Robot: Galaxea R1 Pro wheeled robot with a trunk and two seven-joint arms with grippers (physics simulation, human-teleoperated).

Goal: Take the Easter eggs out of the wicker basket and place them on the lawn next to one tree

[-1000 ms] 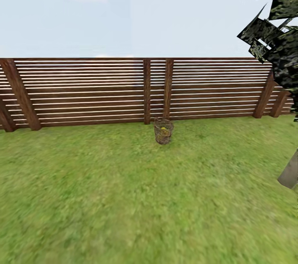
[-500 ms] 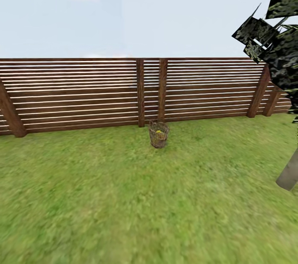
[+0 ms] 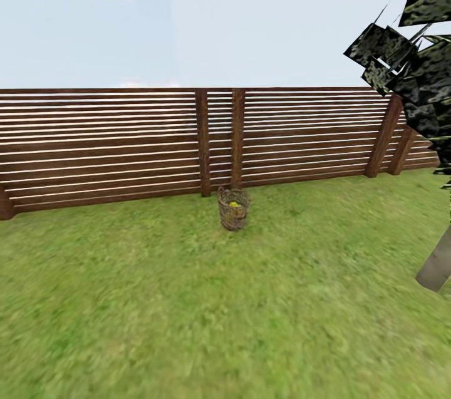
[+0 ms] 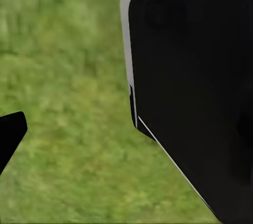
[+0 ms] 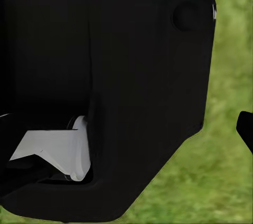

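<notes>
The wicker basket (image 3: 233, 210) stands on the lawn (image 3: 188, 299) in the middle distance, just in front of the fence. A bit of yellow, an Easter egg (image 3: 235, 203), shows inside its rim; how many eggs lie in it I cannot tell. A tree stands close at the right edge, with a pale slanting trunk (image 3: 435, 267) and blocky dark foliage (image 3: 413, 67). In the left wrist view one dark fingertip (image 4: 10, 135) hangs over grass beside a black robot part (image 4: 195, 92). The right wrist view has a dark fingertip (image 5: 245, 129) at its edge, beside a black robot part (image 5: 105, 76).
A brown fence of horizontal slats (image 3: 125, 142) closes the garden behind the basket, with a pair of posts (image 3: 219, 139) right behind it. Open grass stretches from me to the basket and across to the tree.
The whole picture has slid left and a little down, so the camera has moved. The basket, the fence and the tree stay where they stood.
</notes>
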